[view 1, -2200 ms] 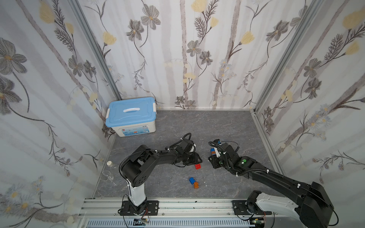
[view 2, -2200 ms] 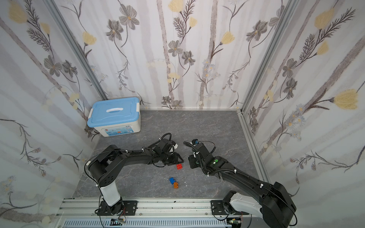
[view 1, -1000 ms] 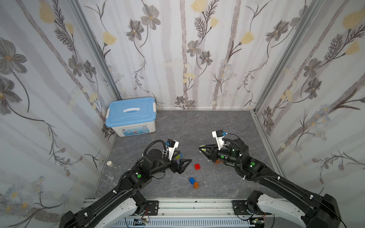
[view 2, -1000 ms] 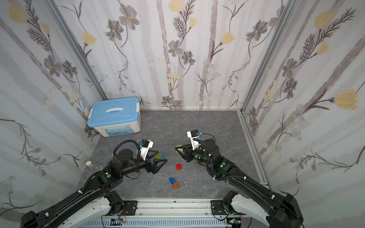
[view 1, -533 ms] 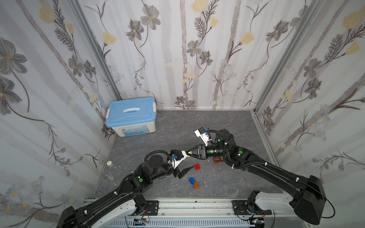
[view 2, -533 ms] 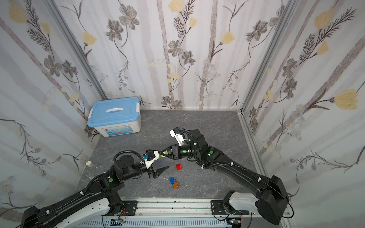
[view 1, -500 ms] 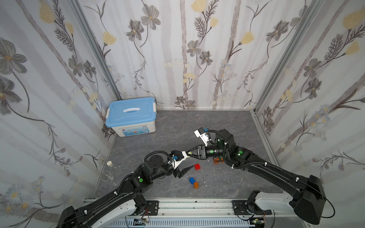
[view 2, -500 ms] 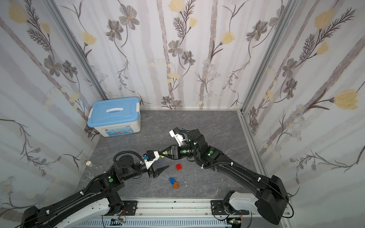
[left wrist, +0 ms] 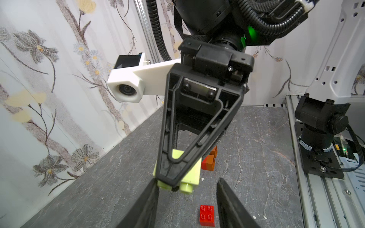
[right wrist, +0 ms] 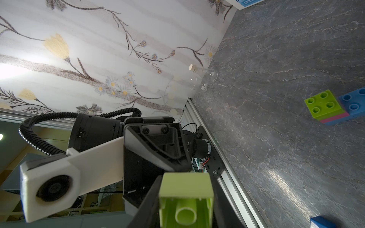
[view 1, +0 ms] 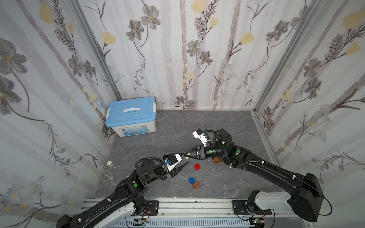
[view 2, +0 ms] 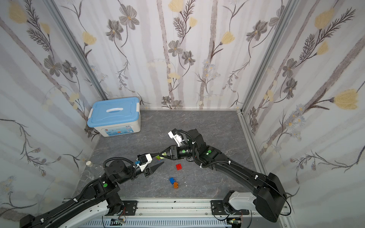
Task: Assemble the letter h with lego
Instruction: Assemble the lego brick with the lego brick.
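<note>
1. Lime brick [left wrist: 189, 175] is off the floor, clamped in the right gripper's [view 1: 185, 156] tips, mid-scene.
2. Left gripper [left wrist: 186, 179] has its jaws apart, flanking that brick. One finger is just beside it, the other clear.
3. In a top view, red brick [view 1: 197, 166] lies on the floor at 5 o'clock. Blue brick [view 1: 191, 180] and orange brick [view 1: 196, 185] touch, farther out.
4. Lidded box [view 1: 131, 116] sits at 10 o'clock.

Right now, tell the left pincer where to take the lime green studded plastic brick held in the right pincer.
Take the lime green studded plastic brick on its two bare side walls, coming from the stud end. The right pincer covers the other two walls, and the hollow underside faces back into it. The open left pincer faces the studs.
</note>
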Controlling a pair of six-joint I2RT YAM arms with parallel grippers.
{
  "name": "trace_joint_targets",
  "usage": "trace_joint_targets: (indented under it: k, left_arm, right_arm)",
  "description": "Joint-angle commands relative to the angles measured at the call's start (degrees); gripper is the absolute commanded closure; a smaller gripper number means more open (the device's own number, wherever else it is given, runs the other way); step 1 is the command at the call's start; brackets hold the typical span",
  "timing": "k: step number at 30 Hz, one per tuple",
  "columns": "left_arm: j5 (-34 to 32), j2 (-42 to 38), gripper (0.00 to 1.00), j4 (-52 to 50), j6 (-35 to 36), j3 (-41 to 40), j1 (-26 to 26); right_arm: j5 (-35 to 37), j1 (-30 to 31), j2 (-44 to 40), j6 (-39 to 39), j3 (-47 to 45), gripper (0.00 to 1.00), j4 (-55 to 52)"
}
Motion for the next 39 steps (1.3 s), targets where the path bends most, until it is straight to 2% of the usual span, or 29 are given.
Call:
trace_joint_targets:
  k: [1, 12, 16, 23, 25, 27, 29, 31, 33, 37, 39]
  left_arm:
    - [1.5, 0.3, 0.52, 2.9, 2.4, 0.3, -0.1]
    - [-0.6, 1.4, 0.49, 5.1, 2.6, 0.3, 0.0]
    - [0.5, 0.6, 0.6, 4.5, 3.2, 0.2, 0.1]
    - [2.1, 0.8, 0.72, 2.0, 4.5, 0.6, 0.0]
    - [1.9, 0.9, 0.74, 1.3, 4.3, 0.8, -0.1]
    - [0.2, 1.1, 0.75, -0.9, 3.0, 1.9, 0.0]
    - [-1.2, 1.5, 0.75, -3.8, 1.4, 3.3, 0.0]
    - [-2.2, 2.7, 0.74, -7.6, -0.4, 4.7, 0.0]
    - [-4.2, 5.0, 0.73, -13.6, -3.3, 7.5, 0.1]
    - [-8.1, 11.4, 0.76, -24.2, -11.9, 12.7, 0.1]
    - [-9.9, 15.7, 0.77, -29.8, -16.3, 16.4, 0.1]
  right_arm:
    - [-2.6, 0.7, 0.4, 1.1, 0.5, 0.75, 2.2]
    - [-3.4, 1.7, 1.0, 1.4, 0.8, 0.75, 2.4]
    - [-3.3, 1.6, 1.0, 1.4, 0.8, 0.76, 2.4]
    - [-3.0, 1.5, 0.5, 1.4, 1.0, 0.72, 2.3]
    - [-2.6, 1.4, 0.3, 1.4, 1.0, 0.64, 2.0]
    - [-1.8, 1.0, -0.1, 0.7, 1.0, 0.41, 0.8]
    - [-0.3, 0.1, -0.7, -0.2, 0.9, 0.27, -1.5]
    - [3.2, -1.5, -2.1, -0.7, 0.6, 0.23, -4.6]
    - [10.4, -3.7, -4.3, -1.3, 0.6, 0.17, -11.8]
    - [21.2, -7.0, -6.1, -5.6, 2.1, 0.15, -24.9]
    - [29.6, -8.1, -6.0, -6.9, 3.5, 0.14, -32.0]
